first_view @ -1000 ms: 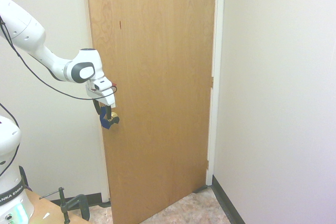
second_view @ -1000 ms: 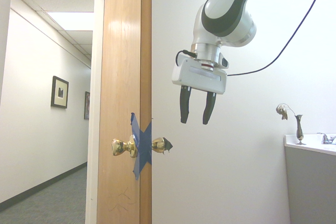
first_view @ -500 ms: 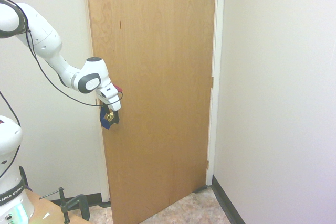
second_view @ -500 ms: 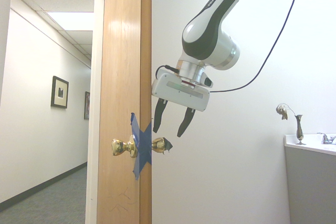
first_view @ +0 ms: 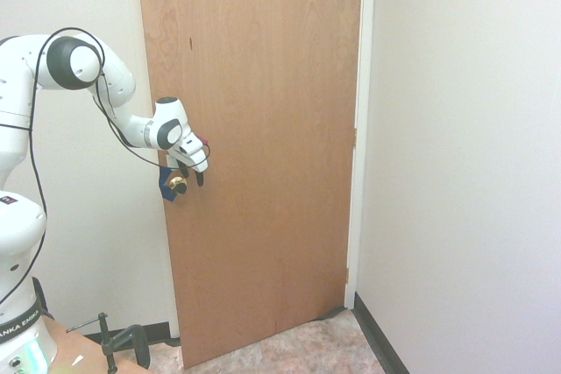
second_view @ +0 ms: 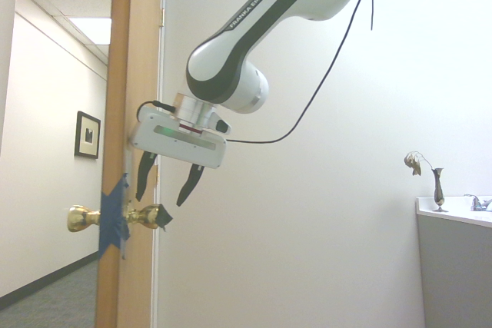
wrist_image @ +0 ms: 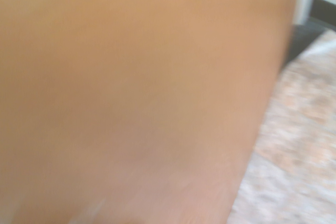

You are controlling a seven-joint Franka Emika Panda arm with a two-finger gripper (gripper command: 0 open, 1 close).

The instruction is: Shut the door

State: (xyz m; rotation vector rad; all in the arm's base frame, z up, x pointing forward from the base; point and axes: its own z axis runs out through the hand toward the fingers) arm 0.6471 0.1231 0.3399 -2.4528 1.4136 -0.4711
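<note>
Gripper (second_view: 164, 183) spread open, holding nothing, pressed near the face of the door (first_view: 263, 129) just above the taped knob (second_view: 142, 215), probably for pushing. Door partly ajar from the white frame (first_view: 361, 129).

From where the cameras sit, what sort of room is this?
Probably an office-building washroom or utility room. The wooden door opens onto a carpeted hallway with framed pictures, and a counter with a faucet stands by the wall.
</note>
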